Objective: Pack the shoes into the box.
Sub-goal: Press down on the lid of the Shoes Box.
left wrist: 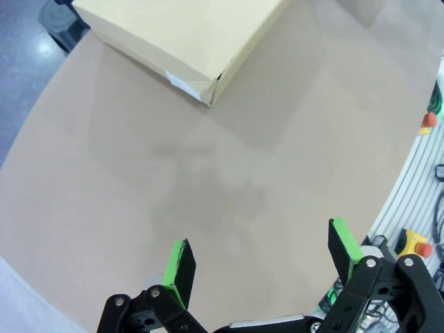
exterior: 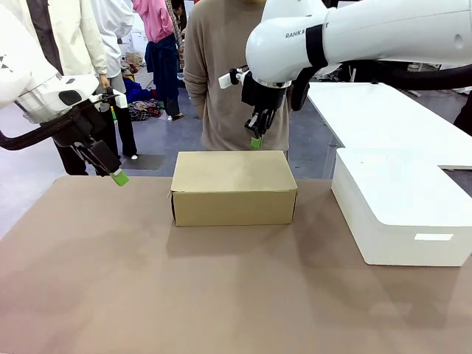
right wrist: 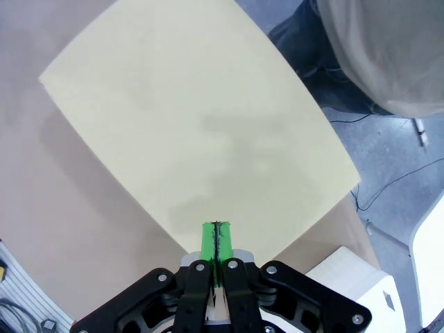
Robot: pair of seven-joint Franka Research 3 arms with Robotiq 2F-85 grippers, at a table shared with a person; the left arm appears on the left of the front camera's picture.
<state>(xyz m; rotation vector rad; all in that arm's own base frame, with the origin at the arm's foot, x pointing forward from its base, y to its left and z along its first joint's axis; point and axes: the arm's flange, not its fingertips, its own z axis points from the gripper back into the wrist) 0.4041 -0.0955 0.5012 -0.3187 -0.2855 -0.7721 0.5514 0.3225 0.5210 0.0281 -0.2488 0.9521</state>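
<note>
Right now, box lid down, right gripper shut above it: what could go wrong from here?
1. The right gripper hangs shut over the box's far edge; descending could dent the lid.
2. The white block sits close beside the box, limiting right-side clearance.
3. The left gripper is open and well above the table, catching it only if lowered too far.

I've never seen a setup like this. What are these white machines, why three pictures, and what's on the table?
They are two robot arms at a brown table. One picture looks across it from between the arms; the other two come from cameras on each wrist. The left end effector hangs open over bare table, holding nothing. The right end effector is shut and empty, above the closed cardboard box. A white block sits to the box's right. A person stands at the far side.
</note>
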